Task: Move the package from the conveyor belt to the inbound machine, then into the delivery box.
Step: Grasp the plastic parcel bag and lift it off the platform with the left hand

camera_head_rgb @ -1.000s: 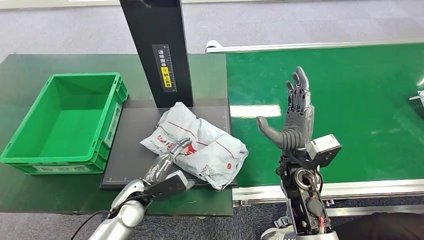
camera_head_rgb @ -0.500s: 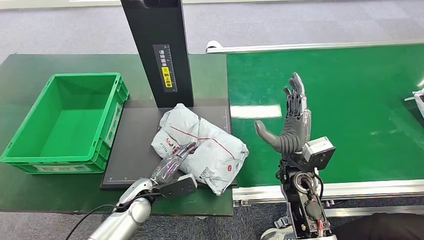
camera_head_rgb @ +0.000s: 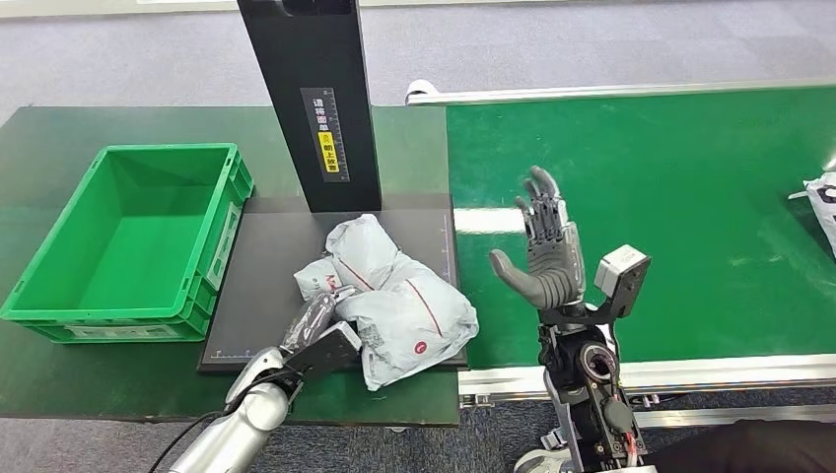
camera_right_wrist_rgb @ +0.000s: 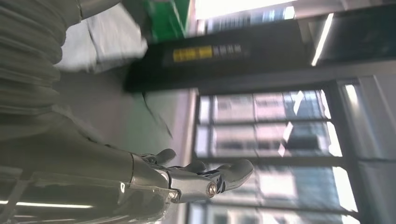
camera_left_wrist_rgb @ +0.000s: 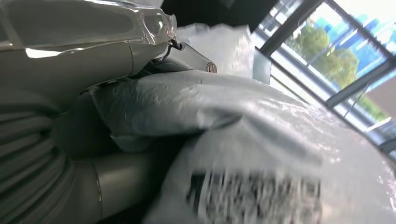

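Package (camera_head_rgb: 399, 305): grey-white crumpled poly mailer with red lines and a red mark, lying on the black platform (camera_head_rgb: 266, 286) of the inbound machine, in front of its black upright column (camera_head_rgb: 311, 99); one corner overhangs the platform's front edge. Left robot hand (camera_head_rgb: 313, 327): reaching in at the package's near-left edge, fingers closed on a fold of the plastic; in the left wrist view the thumb and fingers (camera_left_wrist_rgb: 187, 56) pinch the package (camera_left_wrist_rgb: 280, 154) film between them, a blurred printed label showing close to the camera. Right robot hand (camera_head_rgb: 542, 258): raised upright above the near edge of the conveyor belt (camera_head_rgb: 690, 197), just right of the package but apart from it, fingers spread and pointing up, thumb out to the side, holding nothing; in the right wrist view the fingers (camera_right_wrist_rgb: 210, 179) are extended against windows. Delivery box (camera_head_rgb: 128, 241): green plastic crate, left of the platform and touching or just beside its edge, standing on the dark green surface (camera_head_rgb: 59, 128). Column bears a black scale strip with a yellow label (camera_head_rgb: 325, 133). Second package (camera_head_rgb: 820, 202): white bag, partly cut off at the right edge of the conveyor belt, well apart from both robot hands.
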